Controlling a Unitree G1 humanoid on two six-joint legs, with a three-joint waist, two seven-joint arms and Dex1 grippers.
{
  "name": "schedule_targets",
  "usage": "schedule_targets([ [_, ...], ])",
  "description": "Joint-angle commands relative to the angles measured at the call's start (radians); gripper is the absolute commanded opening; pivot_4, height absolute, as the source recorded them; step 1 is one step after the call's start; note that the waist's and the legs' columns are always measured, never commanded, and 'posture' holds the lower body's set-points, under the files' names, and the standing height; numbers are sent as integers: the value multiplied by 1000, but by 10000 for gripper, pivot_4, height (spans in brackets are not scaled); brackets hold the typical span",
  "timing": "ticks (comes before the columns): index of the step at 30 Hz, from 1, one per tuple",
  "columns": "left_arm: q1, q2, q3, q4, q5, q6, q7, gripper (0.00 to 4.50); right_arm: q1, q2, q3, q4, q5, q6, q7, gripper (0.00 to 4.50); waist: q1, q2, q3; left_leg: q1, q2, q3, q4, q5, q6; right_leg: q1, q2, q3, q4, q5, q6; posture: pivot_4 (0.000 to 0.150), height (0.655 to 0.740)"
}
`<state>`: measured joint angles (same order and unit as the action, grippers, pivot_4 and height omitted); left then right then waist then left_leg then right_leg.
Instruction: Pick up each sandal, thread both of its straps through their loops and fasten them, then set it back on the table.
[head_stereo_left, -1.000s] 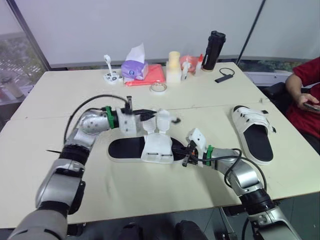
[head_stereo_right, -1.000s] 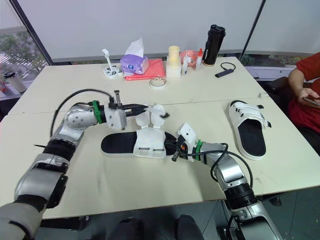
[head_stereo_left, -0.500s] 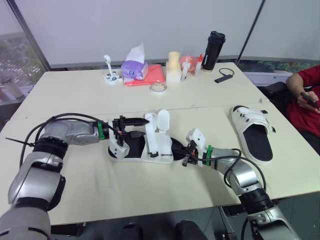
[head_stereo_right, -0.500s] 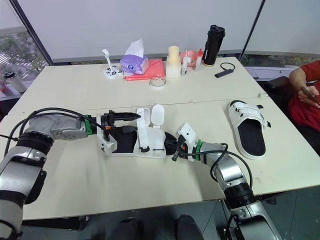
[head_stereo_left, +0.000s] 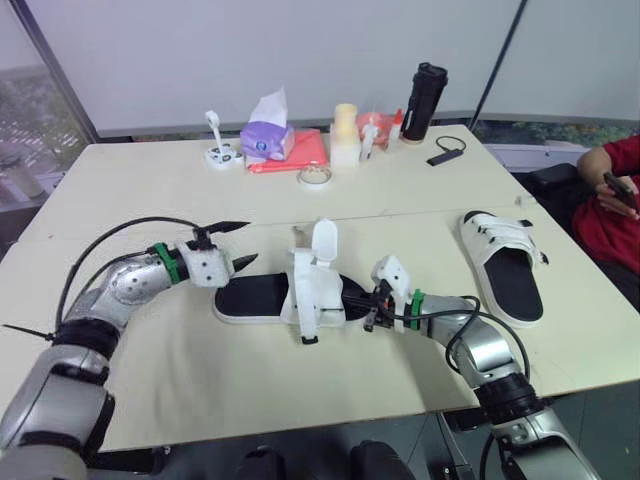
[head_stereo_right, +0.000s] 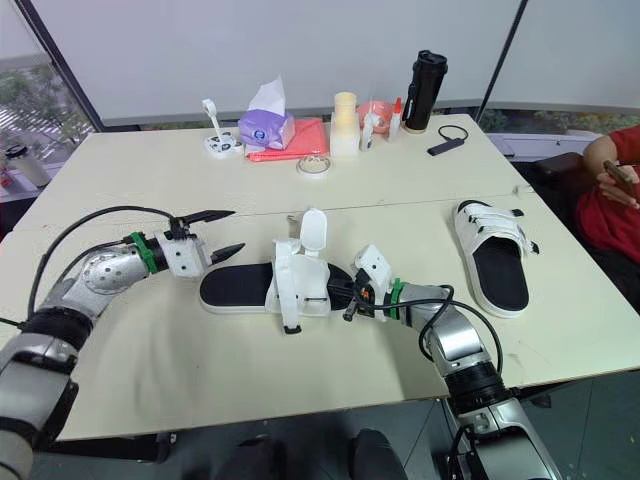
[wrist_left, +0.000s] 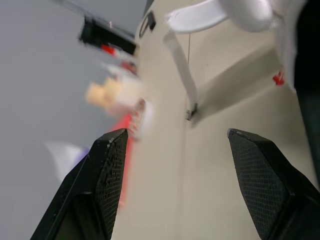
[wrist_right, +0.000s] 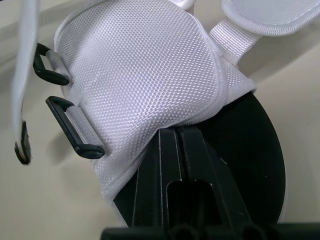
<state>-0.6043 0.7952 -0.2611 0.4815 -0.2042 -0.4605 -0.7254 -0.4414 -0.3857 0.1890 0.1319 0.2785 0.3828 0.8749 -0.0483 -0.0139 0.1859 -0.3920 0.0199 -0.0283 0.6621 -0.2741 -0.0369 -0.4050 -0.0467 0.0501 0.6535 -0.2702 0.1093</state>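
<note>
In the head view, the unfastened sandal (head_stereo_left: 262, 298) lies mid-table, long axis across the robot, bare heel toward the left gripper (head_stereo_left: 248, 242); a second sandal (head_stereo_left: 503, 262) sits well apart at right. In the left wrist view, that gripper's fingers (wrist_left: 112, 165) gape empty. In the right wrist view, the right gripper (wrist_right: 182, 150) sits shut on the sandal's sole, its tips hidden under the upper.
</note>
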Motion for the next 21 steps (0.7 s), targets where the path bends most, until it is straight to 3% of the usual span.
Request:
schedule_targets([
  [1,66,91,119,-485,-544,682,-71,32709,4,12,7,56,-25,9,-13,0,-1,-1,0,0,4,-2,0,0,0,0,1,0,0,0,0,1500,7400],
  [3,121,130,172,-626,-694,875,-60,32709,5,17,8,59,-27,7,-14,0,-1,0,0,1,4,-3,0,0,0,1,1,0,0,0,0,1500,7400],
  [8,262,175,252,-758,-822,1114,-113,32709,1,24,10,69,-29,1,-12,0,-1,0,0,7,1,-1,-1,0,0,6,2,0,-1,-1,-1,1500,7400],
  [21,281,19,236,-786,-673,1147,-134,32709,-9,33,11,78,-30,-1,-15,0,3,-1,0,8,2,0,-1,0,0,7,4,0,-2,-2,-4,1500,7400],
])
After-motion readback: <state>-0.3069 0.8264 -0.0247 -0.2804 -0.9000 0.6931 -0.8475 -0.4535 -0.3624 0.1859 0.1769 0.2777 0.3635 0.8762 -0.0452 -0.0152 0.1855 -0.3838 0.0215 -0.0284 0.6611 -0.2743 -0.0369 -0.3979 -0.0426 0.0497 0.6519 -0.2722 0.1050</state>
